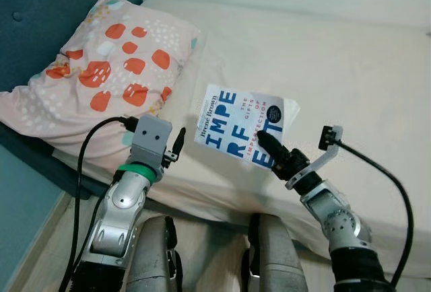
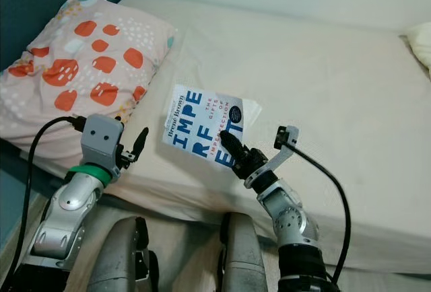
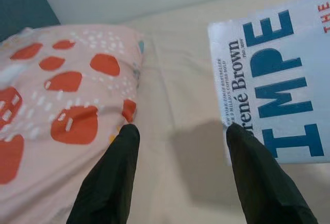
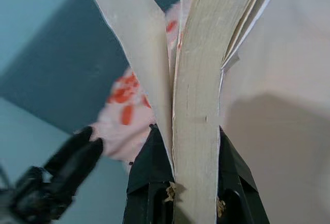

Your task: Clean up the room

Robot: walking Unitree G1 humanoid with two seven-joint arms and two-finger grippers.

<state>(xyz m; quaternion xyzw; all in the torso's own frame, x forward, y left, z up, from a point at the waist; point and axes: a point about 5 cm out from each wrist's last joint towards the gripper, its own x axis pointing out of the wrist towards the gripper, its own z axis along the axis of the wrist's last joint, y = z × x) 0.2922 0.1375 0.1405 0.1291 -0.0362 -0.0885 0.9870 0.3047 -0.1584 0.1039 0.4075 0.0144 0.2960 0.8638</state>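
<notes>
One book (image 1: 239, 125), a floppy paperback, is clamped at its near edge in my right tool (image 1: 264, 145), lifted over the bed (image 1: 350, 70), long axis pointing away from it. Pages splay. My left tool (image 1: 176, 148), fingers apart, hangs just beside the book's top edge; soft patterned pillow (image 1: 101, 70) beyond.

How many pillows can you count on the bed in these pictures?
2. A patterned pillow with orange spots lies at the head of the bed, to the robot's left. A cream pillow corner shows at the far right edge; most of it is cut off.
</notes>
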